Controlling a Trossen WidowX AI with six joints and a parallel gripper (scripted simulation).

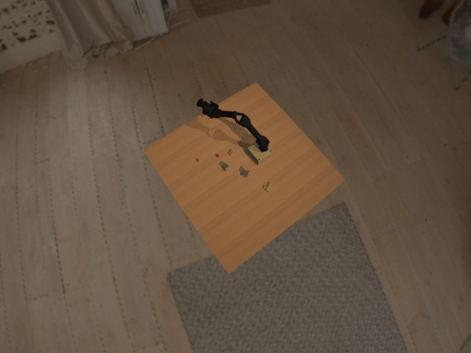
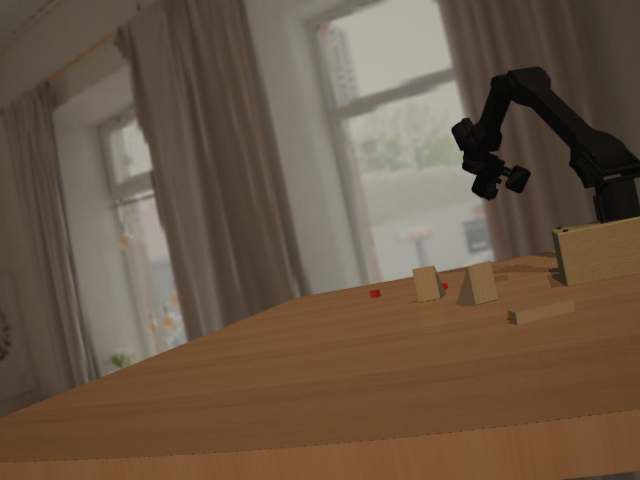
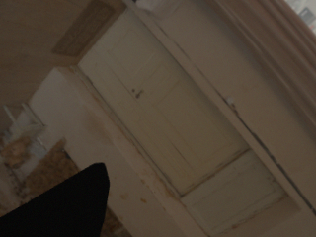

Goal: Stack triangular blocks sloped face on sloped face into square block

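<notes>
Two wooden triangular blocks stand apart on the table (image 1: 228, 228) (image 2: 258, 361). One triangular block (image 1: 223, 165) (image 2: 428, 283) is on the left, the other triangular block (image 1: 243, 171) (image 2: 478, 283) is nearer the arm's base. My gripper (image 1: 200, 103) (image 2: 500, 183) is open and empty. It hangs high in the air over the table's back part, well away from both blocks. The wrist view shows only the room and one dark finger (image 3: 55, 224), no block.
Two small red cubes (image 1: 196, 159) (image 1: 216, 155) (image 2: 375, 293) (image 2: 444, 285) lie beside the left block. A small wooden piece (image 1: 229, 151) lies behind the blocks. A long wooden bar (image 1: 268, 187) (image 2: 542, 311) lies in front. The arm's wooden base (image 1: 260, 154) (image 2: 597, 250) is to the right.
</notes>
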